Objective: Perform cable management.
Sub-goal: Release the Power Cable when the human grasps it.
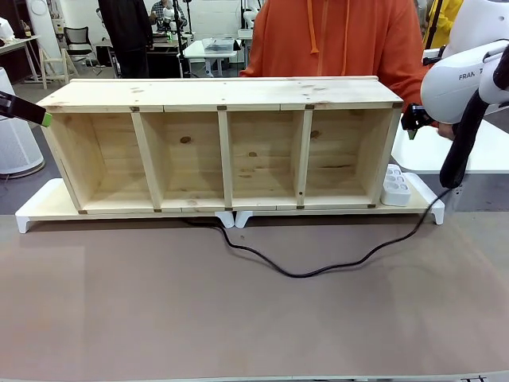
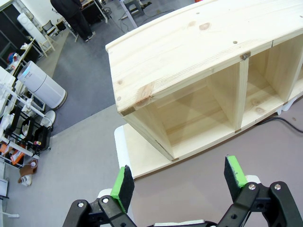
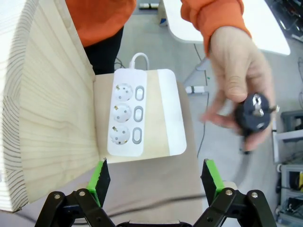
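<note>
The right pincer [image 3: 156, 182], black with green pads, stands wide open and holds nothing; it hangs over the right end of the desk, its pads apart above the brown mat and touching no object. Just beyond it lies a white three-socket power strip [image 3: 126, 112] on the white board under the right end of the long pale wooden shelf unit [image 1: 224, 143]; all three sockets show bare. To one side of it, a person's hand [image 3: 239, 71] in an orange sleeve holds up the round black plug [image 3: 253, 113] of the cable, prongs toward the camera, in the air and clear of the strip.

The left pincer [image 2: 179, 182] is also open and empty, hovering off the left end of the shelf unit, near the desk's left edge.

The thin black power cable [image 1: 302, 273] lies loose on the brown desk [image 1: 119, 310]: it emerges from under the shelf unit near the middle, sags toward the desk's near edge in one slack curve, then climbs to the far right corner toward the person's hand.

As I judge it, the tidying has barely begun: the plug is unplugged and still in the person's hand, the cord is neither routed nor gathered, and neither pincer has taken hold of it.
</note>
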Robot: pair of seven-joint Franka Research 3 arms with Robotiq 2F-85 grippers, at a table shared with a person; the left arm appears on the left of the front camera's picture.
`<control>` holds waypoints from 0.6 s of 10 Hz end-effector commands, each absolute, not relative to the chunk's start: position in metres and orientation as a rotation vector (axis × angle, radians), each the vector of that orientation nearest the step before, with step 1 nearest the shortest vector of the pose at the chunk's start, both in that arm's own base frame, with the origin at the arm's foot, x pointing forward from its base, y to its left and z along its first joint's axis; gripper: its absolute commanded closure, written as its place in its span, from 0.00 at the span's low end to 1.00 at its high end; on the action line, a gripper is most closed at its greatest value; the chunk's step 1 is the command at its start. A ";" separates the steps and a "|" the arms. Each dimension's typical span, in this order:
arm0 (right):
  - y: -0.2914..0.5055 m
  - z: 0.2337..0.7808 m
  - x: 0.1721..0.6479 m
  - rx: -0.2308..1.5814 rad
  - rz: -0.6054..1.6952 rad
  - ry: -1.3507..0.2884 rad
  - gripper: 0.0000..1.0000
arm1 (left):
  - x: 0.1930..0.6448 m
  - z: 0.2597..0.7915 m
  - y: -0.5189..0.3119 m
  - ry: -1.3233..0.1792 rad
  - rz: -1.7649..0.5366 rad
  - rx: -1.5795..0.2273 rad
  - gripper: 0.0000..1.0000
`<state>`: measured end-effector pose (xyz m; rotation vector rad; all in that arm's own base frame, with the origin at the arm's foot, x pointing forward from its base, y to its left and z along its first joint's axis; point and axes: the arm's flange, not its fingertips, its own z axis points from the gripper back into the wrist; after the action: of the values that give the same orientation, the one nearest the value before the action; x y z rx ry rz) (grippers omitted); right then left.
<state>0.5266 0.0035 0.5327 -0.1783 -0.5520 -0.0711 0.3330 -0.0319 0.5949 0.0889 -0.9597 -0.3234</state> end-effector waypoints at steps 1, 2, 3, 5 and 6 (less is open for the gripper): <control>0.004 0.532 0.526 -0.178 -0.074 -0.546 0.00 | 0.334 0.595 -0.033 -0.966 -0.324 0.093 0.00; 0.004 0.532 0.526 -0.178 -0.074 -0.546 0.00 | 0.334 0.595 -0.033 -0.966 -0.324 0.093 0.00; 0.004 0.532 0.526 -0.178 -0.074 -0.546 0.00 | 0.334 0.595 -0.033 -0.966 -0.324 0.093 0.00; 0.004 0.532 0.526 -0.178 -0.074 -0.546 0.00 | 0.334 0.595 -0.033 -0.966 -0.324 0.093 0.00; 0.004 0.532 0.526 -0.178 -0.074 -0.546 0.00 | 0.334 0.595 -0.033 -0.966 -0.324 0.093 0.00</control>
<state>0.5266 0.0035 0.5327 -0.1782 -0.5520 -0.0711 0.3330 -0.0319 0.5949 0.0889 -0.9598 -0.3234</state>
